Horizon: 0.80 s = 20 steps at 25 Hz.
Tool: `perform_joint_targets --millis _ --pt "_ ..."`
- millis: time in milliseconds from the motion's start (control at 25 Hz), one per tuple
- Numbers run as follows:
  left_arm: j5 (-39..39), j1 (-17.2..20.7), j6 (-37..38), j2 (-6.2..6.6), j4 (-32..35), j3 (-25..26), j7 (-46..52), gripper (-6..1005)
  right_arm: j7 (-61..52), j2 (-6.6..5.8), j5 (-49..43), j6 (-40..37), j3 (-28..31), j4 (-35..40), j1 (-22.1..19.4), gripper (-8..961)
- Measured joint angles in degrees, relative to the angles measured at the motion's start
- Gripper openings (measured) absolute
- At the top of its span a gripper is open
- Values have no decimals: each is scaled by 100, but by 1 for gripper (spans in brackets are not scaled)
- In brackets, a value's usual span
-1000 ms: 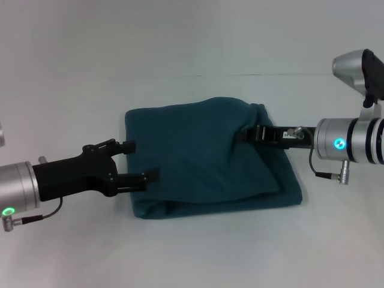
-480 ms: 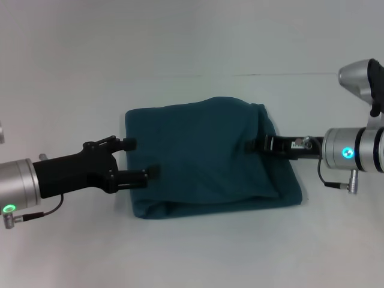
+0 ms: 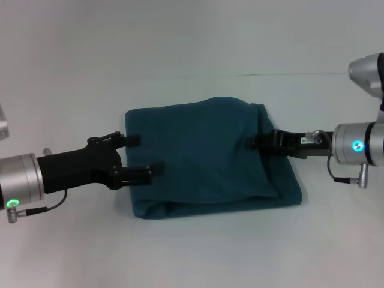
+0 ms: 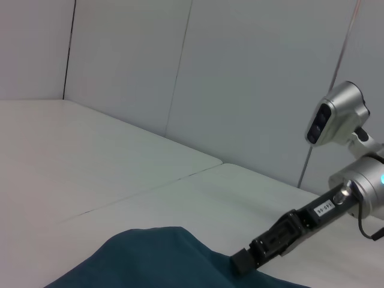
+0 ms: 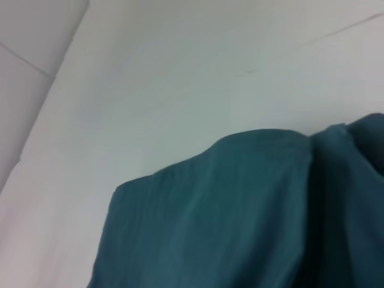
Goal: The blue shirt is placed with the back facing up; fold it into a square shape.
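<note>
Blue shirt (image 3: 210,159) lying mid-surface, folded to a thick, roughly square bundle; layered near edge, a puffed ridge along the far right side. White surface (image 3: 192,252) bare on every side of it.

Left gripper (image 3: 144,155) at the bundle's left edge, jaws spread, one tip over the far-left corner area, the other over the cloth nearer in; holding nothing, as far as visible. Whether tips press the cloth or hover just above: cannot tell.

Right gripper (image 3: 252,143) reaching in from the right, tip over the upper cloth beside the ridge. Jaws seen edge-on, also small in the left wrist view (image 4: 243,260); open or closed cannot be told. Right wrist view filled with the shirt's top layer (image 5: 240,216) and pale surface beyond.

Step in hand, by judgement: final fold apparently made, tidy-up or release stage. Shape close to square but top layer loose and raised on the right.

Next move likely calls for flattening that raised fold, or a clean withdrawal of both arms without dragging layers.

Edges: left and far edges straight; near edge shows stacked layers slightly offset; right side rumpled. Plenty of open room outward, left and right, for both arms.
</note>
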<state>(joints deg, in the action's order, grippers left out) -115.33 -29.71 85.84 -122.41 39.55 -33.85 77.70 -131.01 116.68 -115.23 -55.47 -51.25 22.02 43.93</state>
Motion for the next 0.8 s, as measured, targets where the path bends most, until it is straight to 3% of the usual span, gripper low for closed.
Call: perform_joint_targets --millis 80,200,400,600,800 --pt "-4 -6 -1 5 0 0 0 948 -270 -57 -2 5 -196 1 46 282" --pt "-8 -8 -4 15 0 1 0 947 -509 -75 -7 45 -441 2 116 530" --pt "-27 -9 -6 33 0 9 -6 947 -704 -27 -8 166 -665 -27 243 694" --pt "-21 -9 -6 33 0 9 -25 947 -724 57 -9 331 -814 -58 328 685" --pt "-14 -17 -6 34 0 11 -17 947 -730 68 -9 391 -868 -62 335 684"
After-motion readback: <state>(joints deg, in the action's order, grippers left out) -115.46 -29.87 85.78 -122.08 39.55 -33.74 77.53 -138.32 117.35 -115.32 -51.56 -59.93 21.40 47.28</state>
